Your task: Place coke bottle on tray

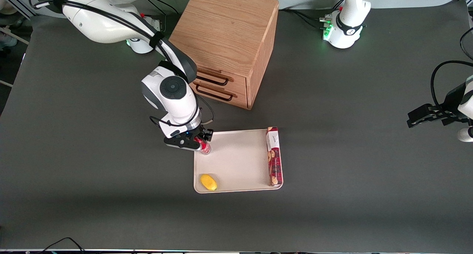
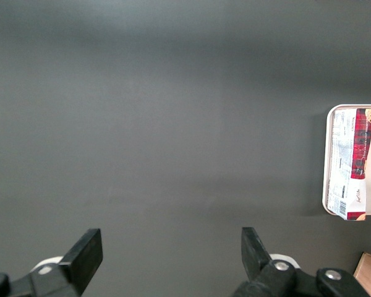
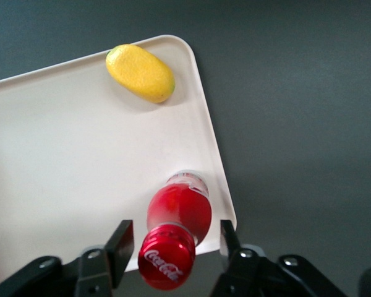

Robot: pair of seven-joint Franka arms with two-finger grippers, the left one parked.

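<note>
The coke bottle (image 3: 179, 213), red with a red cap and white script, stands on the cream-white tray (image 3: 68, 154) just inside a corner, close to the rim. In the front view the bottle (image 1: 204, 147) is at the tray's (image 1: 240, 158) corner nearest the working arm's end, farther from the camera than the yellow fruit. My right gripper (image 3: 173, 238) is directly above it and open. One finger (image 3: 122, 238) stands on each side of the cap with a gap to it. In the front view the gripper (image 1: 199, 141) hides most of the bottle.
A yellow lemon-like fruit (image 1: 208, 182) lies on the tray's near corner. A long red cookie box (image 1: 274, 156) lies along the tray's edge toward the parked arm's end. A wooden drawer cabinet (image 1: 225, 39) stands farther from the camera than the tray.
</note>
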